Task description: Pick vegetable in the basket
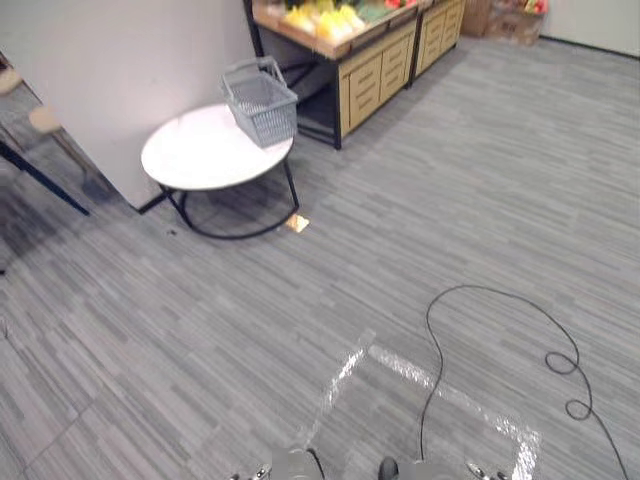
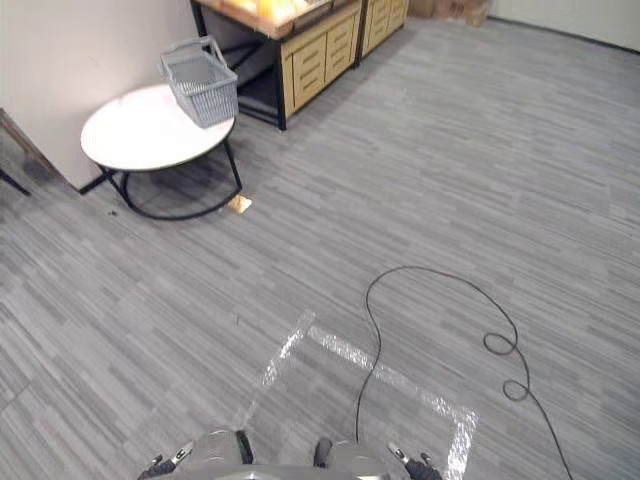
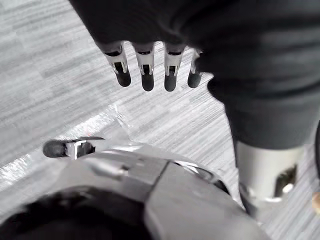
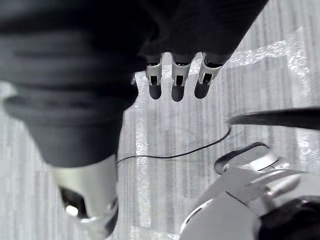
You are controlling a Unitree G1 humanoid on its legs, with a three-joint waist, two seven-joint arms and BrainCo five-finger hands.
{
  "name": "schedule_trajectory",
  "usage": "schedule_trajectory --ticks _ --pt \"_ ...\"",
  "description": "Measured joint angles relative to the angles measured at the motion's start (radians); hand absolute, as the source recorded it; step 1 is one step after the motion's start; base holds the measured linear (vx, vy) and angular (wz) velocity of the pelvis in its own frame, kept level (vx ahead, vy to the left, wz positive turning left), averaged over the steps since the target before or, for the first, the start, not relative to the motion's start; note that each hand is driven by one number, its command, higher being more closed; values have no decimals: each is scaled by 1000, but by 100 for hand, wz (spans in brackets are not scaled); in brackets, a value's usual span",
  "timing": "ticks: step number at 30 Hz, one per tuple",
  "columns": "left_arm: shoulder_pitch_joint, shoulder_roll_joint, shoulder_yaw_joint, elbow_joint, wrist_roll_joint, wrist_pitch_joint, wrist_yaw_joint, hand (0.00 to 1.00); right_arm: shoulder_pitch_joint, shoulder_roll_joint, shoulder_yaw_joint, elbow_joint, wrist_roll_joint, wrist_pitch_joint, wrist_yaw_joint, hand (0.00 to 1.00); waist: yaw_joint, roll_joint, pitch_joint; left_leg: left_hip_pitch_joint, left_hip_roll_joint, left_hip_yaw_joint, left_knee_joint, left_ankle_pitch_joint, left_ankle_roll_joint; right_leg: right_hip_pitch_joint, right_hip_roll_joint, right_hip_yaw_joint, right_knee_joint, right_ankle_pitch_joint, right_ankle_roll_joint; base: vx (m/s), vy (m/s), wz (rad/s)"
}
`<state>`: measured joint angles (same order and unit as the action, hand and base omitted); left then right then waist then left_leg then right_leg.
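Left eye view: grey plank floor [image 1: 470,190] spreads out from under both hands, with a square of clear tape [image 1: 405,366] stuck on it just ahead of them. Far ahead of the hands, and over toward the left hand's side, a wooden display stand [image 1: 375,65] with drawers stands by the wall. A round white table [image 1: 190,155] on a black frame stands nearer than the stand, though well out of either hand's reach. A grey mesh basket [image 1: 260,102] sits tilted at the table's far edge, next to the stand. The left hand [image 3: 146,70] hangs over the floor with straight, relaxed fingers side by side, closing on nothing. The right hand [image 4: 178,80] hangs the same way. The yellow vegetables [image 1: 322,18] lie on the stand's top, beyond the basket. A small tan scrap [image 1: 297,223] lies on the floor at the table's foot.
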<state>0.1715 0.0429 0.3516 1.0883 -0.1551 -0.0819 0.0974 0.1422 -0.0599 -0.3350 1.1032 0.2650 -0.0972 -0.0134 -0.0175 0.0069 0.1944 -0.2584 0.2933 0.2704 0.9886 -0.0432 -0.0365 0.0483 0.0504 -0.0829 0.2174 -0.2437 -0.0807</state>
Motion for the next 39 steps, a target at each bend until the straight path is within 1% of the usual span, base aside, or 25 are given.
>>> schedule_trajectory --ticks 3,5,6,8,10,12,13,14,16,18,19,20,21,22,23,24,27,29,31,32,33,34,35,36,39 --pt "10 -9 -4 -3 0 -1 -10 0 -23 -1 -4 -1 -1 2 -1 0 4 -1 -1 -92 -61 -36 -74 -109 -17 26 -12 63 -31 -3 1 324 -25 -52" --pt "13 -7 -18 7 0 -2 -15 0 -40 0 -3 4 -1 2 -1 0 23 0 -1 -131 -102 -39 -332 -117 -24 70 -29 106 -83 1 18 420 45 -61" --pt "13 -6 -24 8 1 -1 -15 0 -40 0 -2 3 -1 2 -1 0 23 0 -2 -134 -113 -39 -423 -103 -30 87 -34 110 -101 0 29 445 85 -36" --pt "16 -10 -32 7 2 -3 -15 0 -44 -3 1 -2 -12 0 -1 0 30 11 -6 -147 -142 -76 -769 -7 -62 153 -43 142 -159 -23 63 473 127 -37" --pt "23 -15 -32 8 2 -2 -15 0 -53 -4 1 -3 -30 -1 0 0 51 22 -17 -176 -127 -105 -858 17 -66 182 -47 191 -184 -58 89 562 304 -79" --pt "35 -7 -31 17 2 -3 -25 0 -62 0 0 9 -35 -1 1 0 73 10 -34 -185 -139 -113 -810 116 -63 211 -97 242 -174 -105 105 560 359 -95" --pt "42 8 -38 25 3 -3 -35 0 -64 12 11 17 -51 0 6 0 76 -15 -66 -193 -168 -111 -784 149 -51 175 -131 261 -104 -102 111 599 327 -60" --pt "48 29 -53 31 4 -4 -39 0 -62 31 22 18 -64 -1 16 0 70 -41 -90 -185 -202 -88 -781 120 -17 111 -162 261 14 -82 131 614 313 -42" --pt "47 53 -76 46 6 -2 -46 0 -64 42 2 38 -69 0 24 0 51 -65 -97 -133 -247 -72 -768 85 35 54 -188 267 196 -16 145 702 342 -4" --pt "47 67 -103 45 18 -2 -49 0 -63 31 -9 50 -70 -1 26 0 42 -72 -93 -8 -289 -61 -740 -26 75 -33 -194 270 531 260 260 681 331 8" --pt "47 72 -122 45 20 -2 -51 0 -60 29 -9 51 -70 -2 27 0 38 -65 -88 24 -296 -63 -732 -52 85 -58 -193 266 620 297 293 443 212 17" --pt "43 81 -138 43 21 -3 -52 0 -61 28 -7 50 -70 -4 31 0 35 -68 -86 64 -307 -67 -717 -90 91 -110 -195 251 741 291 293 541 223 16" --pt "27 88 -150 45 21 0 -53 0 -63 26 -7 46 -71 -6 41 0 33 -71 -82 134 -319 -76 -722 -127 100 -173 -205 204 863 243 276 642 221 19" --pt "17 88 -158 45 20 3 -51 0 -63 19 -5 40 -72 -9 43 0 27 -66 -71 220 -328 -89 -750 -156 105 -227 -225 119 920 175 219 529 144 16" --pt "13 89 -166 46 20 4 -48 0 -62 13 -2 37 -74 -12 43 0 23 -61 -63 288 -330 -93 -784 -167 108 -255 -237 60 918 122 169 494 102 15" --pt "7 85 -168 46 20 5 -41 0 -59 7 -2 33 -76 -14 42 0 17 -55 -61 365 -332 -102 -827 -183 111 -302 -252 -18 878 68 145 378 55 11" --pt "-28 77 -159 44 18 4 -31 0 -56 2 -10 31 -94 -13 40 0 -1 -41 -53 450 -319 -150 -867 -215 106 -390 -259 -136 677 34 135 499 -15 50" --pt "-67 51 -143 34 11 4 -30 0 -25 4 -17 1 -103 -14 33 0 -9 -12 -42 505 -284 -205 -899 -250 81 -420 -242 -183 295 86 157 560 -106 73" --pt "-72 28 -97 15 10 2 -30 0 -17 10 -22 -13 -110 -12 25 0 -9 -10 -42 534 -270 -233 -920 -280 58 -431 -228 -152 27 185 173 721 -211 58" --pt "-70 10 -57 17 10 2 -31 0 -10 8 -23 -16 -115 -6 21 0 -9 -7 -39 564 -255 -256 -922 -299 52 -427 -220 -123 -22 271 171 649 -216 58" --pt "-72 -3 -37 17 10 2 -31 0 -5 10 -21 -19 -123 0 19 0 -10 -8 -42 577 -244 -262 -916 -301 50 -423 -218 -117 -1 319 166 690 -228 55" --pt "-80 -21 -16 19 10 3 -33 0 -3 6 -26 -30 -139 1 16 0 -8 7 -42 580 -222 -268 -878 -289 34 -428 -213 -112 70 334 156 699 -248 44" --pt "-85 -50 -2 24 10 3 -35 0 -9 -1 -45 -35 -150 0 16 0 -7 37 -39 579 -195 -277 -833 -260 2 -427 -200 -132 143 285 121 689 -249 36" --pt "-85 -60 4 23 10 1 -35 0 -12 -5 -50 -35 -157 1 16 0 -6 45 -41 575 -186 -283 -802 -236 -11 -422 -198 -139 177 256 115 683 -258 17" --pt "-92 -78 32 17 10 2 -36 0 -18 -11 -49 -33 -189 9 15 0 -15 54 -42 426 -158 -291 -421 -7 -114 -291 -188 -192 152 163 103 678 -247 28"
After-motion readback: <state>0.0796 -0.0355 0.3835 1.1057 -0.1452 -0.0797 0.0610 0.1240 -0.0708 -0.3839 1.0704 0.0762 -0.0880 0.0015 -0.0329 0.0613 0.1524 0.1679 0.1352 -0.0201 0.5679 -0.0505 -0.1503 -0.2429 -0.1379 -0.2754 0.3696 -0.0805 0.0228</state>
